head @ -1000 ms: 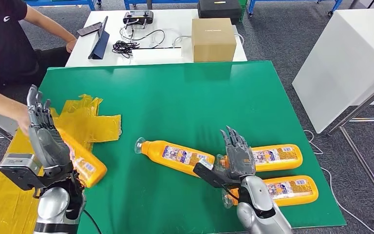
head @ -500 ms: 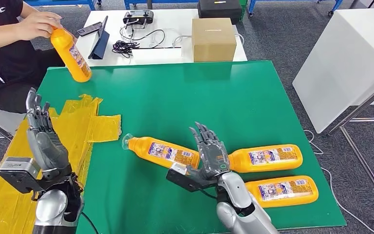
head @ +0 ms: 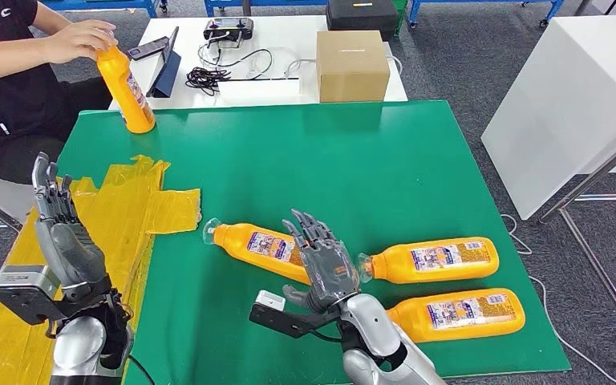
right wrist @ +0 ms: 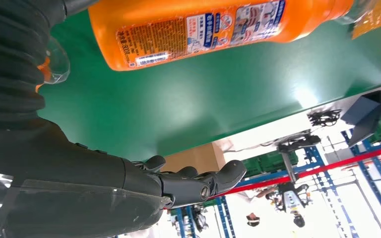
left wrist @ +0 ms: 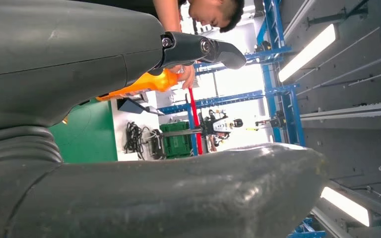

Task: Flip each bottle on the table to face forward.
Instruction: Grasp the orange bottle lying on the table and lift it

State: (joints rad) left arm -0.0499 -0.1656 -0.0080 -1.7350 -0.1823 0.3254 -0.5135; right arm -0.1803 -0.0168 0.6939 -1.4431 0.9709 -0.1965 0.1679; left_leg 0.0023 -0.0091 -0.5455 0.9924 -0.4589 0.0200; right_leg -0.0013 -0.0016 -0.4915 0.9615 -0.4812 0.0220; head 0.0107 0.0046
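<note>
Three orange bottles [head: 437, 261] lie on the green table [head: 353, 160], blue-and-white labels unreadable. Right hand [head: 326, 263] hovers spread and empty over one; left hand [head: 60, 233] upright, fingers apart, empty.

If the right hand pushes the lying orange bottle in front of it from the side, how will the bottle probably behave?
The orange bottle lies on its side and looks rounded, so it will probably roll on the flat green mat. Its glossy plastic may slip under the right hand. It looks full, so probably rather heavy.
</note>
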